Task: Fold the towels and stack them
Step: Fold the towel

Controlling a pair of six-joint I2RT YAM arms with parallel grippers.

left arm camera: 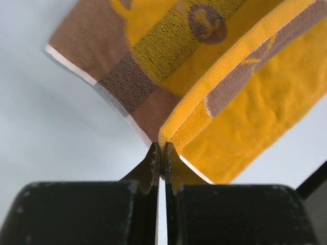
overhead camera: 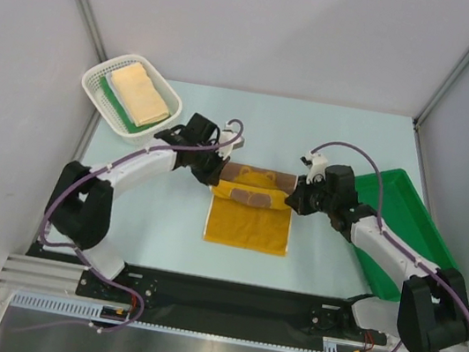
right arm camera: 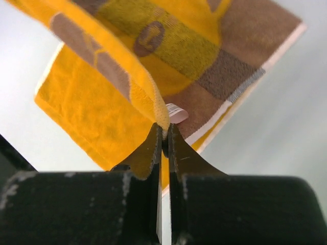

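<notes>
The left gripper and right gripper each pinch a corner of the yellow towel, which lies in the middle of the table. A basket holding folded towels sits at the far left. A green tray lies to the right.

A green tray lies on the pale blue tabletop just right of the right pincer (long side running near to far). A white slotted basket sits beyond and left of the left pincer. Grey walls enclose the tabletop.
</notes>
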